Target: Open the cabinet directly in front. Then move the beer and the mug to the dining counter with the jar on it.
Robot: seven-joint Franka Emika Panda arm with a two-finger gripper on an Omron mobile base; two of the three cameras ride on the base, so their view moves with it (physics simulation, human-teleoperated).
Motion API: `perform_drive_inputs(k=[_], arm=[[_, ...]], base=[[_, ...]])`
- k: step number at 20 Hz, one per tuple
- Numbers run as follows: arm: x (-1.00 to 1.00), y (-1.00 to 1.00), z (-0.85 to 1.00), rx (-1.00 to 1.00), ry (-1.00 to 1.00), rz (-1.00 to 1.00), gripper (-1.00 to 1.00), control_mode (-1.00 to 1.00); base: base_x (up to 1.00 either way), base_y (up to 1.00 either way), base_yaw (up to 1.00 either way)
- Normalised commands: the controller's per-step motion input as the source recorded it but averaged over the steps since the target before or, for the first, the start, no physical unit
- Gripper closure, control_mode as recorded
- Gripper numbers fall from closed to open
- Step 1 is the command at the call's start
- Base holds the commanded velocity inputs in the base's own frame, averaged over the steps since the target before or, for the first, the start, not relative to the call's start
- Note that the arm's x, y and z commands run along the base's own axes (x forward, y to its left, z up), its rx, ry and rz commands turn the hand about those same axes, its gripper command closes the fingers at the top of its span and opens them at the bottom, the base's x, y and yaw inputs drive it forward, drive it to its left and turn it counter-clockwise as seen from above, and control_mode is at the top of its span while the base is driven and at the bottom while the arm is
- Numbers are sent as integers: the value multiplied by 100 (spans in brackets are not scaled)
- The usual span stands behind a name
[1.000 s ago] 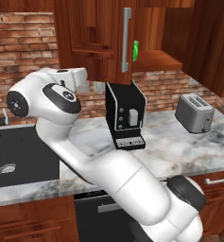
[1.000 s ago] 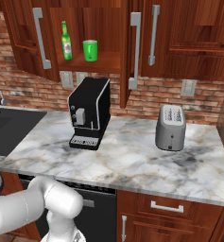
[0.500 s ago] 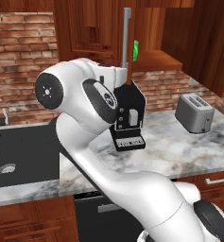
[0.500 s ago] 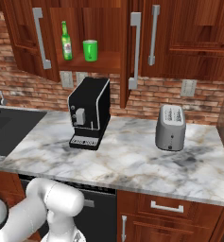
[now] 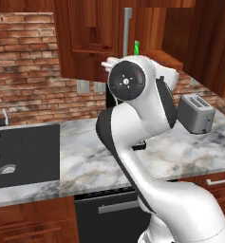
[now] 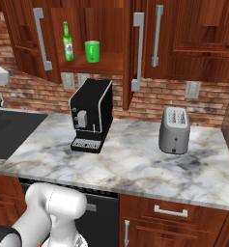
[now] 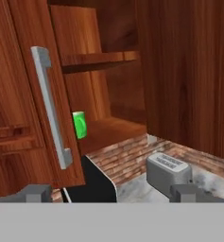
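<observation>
1. Cabinet (image 6: 94,34) status: both doors stand swung out, interior shelf exposed. Left door's grey bar handle (image 6: 42,38) and right door's handle (image 6: 137,50) are both clear of the opening. First step of the task reads as done.

2. Beer (image 6: 67,42): upright on the cabinet shelf, toward the left side of the opening. Not yet moved.

3. Mug (image 6: 92,51): upright on the same shelf, just to the right of the beer, apart from it. In the hand view the mug (image 7: 79,125) shows partly hidden behind the edge of an open door. Not yet moved.

4. Claw (image 7: 112,193): finger tips stand far apart at the bottom of the hand view, nothing between them; wide and empty. It sits above shelf level, looking slightly down past the door handle (image 7: 51,106) toward the shelf.

5. Arm: in the left base view the white elbow is raised in front of the cabinet, over the desk (image 6: 135,164).

6. Surroundings on the desk: black coffee machine (image 6: 91,115) directly under the open cabinet, grey toaster (image 6: 174,130) to its right, black sink (image 5: 23,152) at far left.

7. Dining counter and jar: none identifiable in these views.

8. Judgement: roughly one third complete. Remaining: grasp one item, carry it to the dining counter, return, repeat for the second. Coffee machine beneath the shelf may crowd the approach.
</observation>
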Motion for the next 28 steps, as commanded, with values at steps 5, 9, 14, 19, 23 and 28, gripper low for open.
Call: perform_drive_inputs(k=[5, 9, 14, 19, 23, 28], arm=[[0, -98, 4, 11, 0, 5, -100, -100], [0, -88, 24, 12, 0, 7, -100, -100], [2, -62, 5, 7, -1, 14, -100, -100], [2, -16, 0, 0, -1, 15, -100, -100], [2, 0, -3, 0, 0, 0, -100, -100], [20, 0, -3, 1, 0, 1, -100, -100]], base=[[0, 0, 0], [0, 0, 0], [0, 0, 0], [0, 0, 0], [0, 0, 0], [0, 0, 0]])
